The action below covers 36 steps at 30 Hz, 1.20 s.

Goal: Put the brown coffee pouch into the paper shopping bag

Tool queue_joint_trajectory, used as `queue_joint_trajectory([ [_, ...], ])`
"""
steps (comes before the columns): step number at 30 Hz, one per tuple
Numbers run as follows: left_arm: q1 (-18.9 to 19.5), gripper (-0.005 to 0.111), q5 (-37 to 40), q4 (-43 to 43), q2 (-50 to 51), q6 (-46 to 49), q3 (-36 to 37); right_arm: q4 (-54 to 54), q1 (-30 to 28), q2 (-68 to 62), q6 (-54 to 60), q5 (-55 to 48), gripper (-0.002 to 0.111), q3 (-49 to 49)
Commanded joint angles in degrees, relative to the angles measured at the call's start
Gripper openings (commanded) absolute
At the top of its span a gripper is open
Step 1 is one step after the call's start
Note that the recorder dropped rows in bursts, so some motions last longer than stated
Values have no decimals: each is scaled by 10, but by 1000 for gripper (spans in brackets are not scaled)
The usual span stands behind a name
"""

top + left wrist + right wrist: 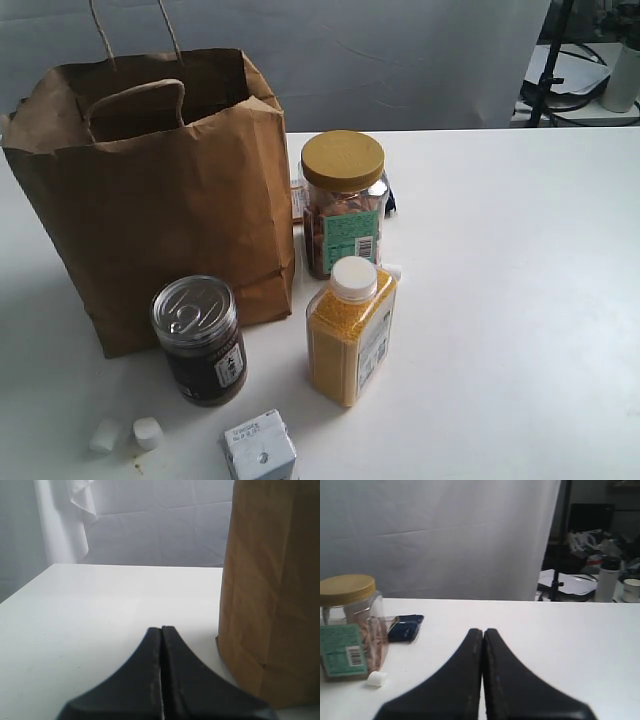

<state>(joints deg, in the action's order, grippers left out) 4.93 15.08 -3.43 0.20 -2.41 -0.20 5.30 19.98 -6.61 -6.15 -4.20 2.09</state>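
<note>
The paper shopping bag (150, 210) stands open and upright at the left of the white table (520, 300), its twisted handles up. No brown coffee pouch shows in any view; only a thin labelled sliver (296, 200) peeks out between the bag and a jar, too little to identify. Neither arm appears in the exterior view. In the left wrist view my left gripper (161, 628) is shut and empty, well above the table, with the bag's wall (272, 590) close beside it. My right gripper (483, 630) is also shut on nothing, above bare table.
A yellow-lidded jar (343, 205) (347, 625) stands right of the bag. In front are a yellow-grain bottle (350, 335), a dark can (200, 340), a small white box (258, 450) and two white cubes (147, 432). A blue packet (405, 627) lies behind the jar.
</note>
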Motion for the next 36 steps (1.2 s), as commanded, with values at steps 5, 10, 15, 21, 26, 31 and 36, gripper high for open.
queue_joint_trajectory([
  [5, 2, 0, -2, -2, -2, -2, 2, -33, -96, 66, 22, -38, 0, -21],
  [10, 2, 0, -2, -2, -2, -2, 2, -40, -99, 66, 32, -30, 0, -21],
  [15, 2, 0, -2, -2, -2, -2, 2, -53, -99, 66, 33, -34, 0, -21],
  [21, 2, 0, -2, -2, -2, -2, 2, -98, -99, 66, 82, -36, 0, -21],
  [26, 2, 0, -2, -2, -2, -2, 2, -83, -99, 66, 69, -36, 0, -21],
  [31, 2, 0, -2, -2, -2, -2, 2, -85, -99, 66, 52, -38, 0, -21],
  [36, 2, 0, -2, -2, -2, -2, 2, -88, -99, 66, 52, -38, 0, -21],
])
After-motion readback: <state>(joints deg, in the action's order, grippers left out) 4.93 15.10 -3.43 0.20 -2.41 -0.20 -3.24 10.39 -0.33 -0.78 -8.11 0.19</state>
